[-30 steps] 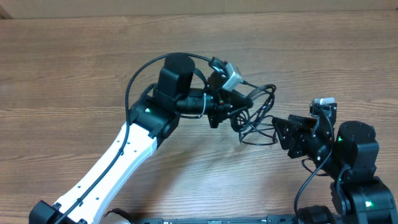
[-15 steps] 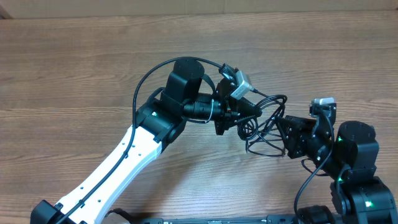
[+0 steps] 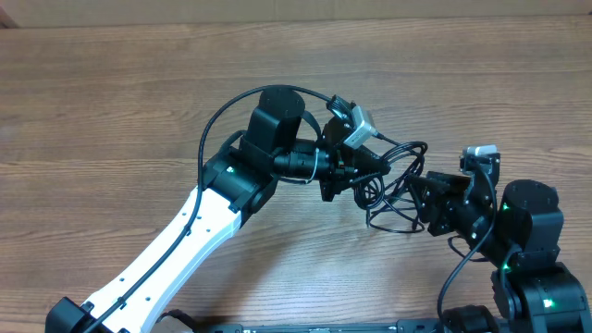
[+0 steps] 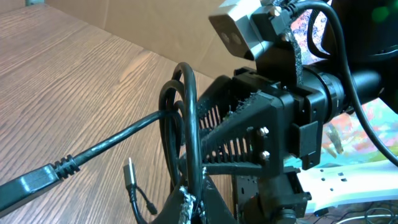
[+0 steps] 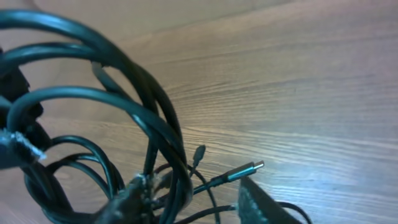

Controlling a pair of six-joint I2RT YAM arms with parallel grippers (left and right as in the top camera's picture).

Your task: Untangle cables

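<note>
Cables [image 4: 194, 137] form a tangled bundle, clamped in the closed left end effector [image 3: 372, 171]; the right end effector [image 5: 193, 200] has its fingers apart around loose strands above the desk [image 3: 111, 111].

Wood-grain table [image 3: 102, 102], brown, fills view. Beige board [image 4: 149, 25] stands along table's far edge. Colourful patterned patch [image 4: 373, 127] at right, blurred.
</note>
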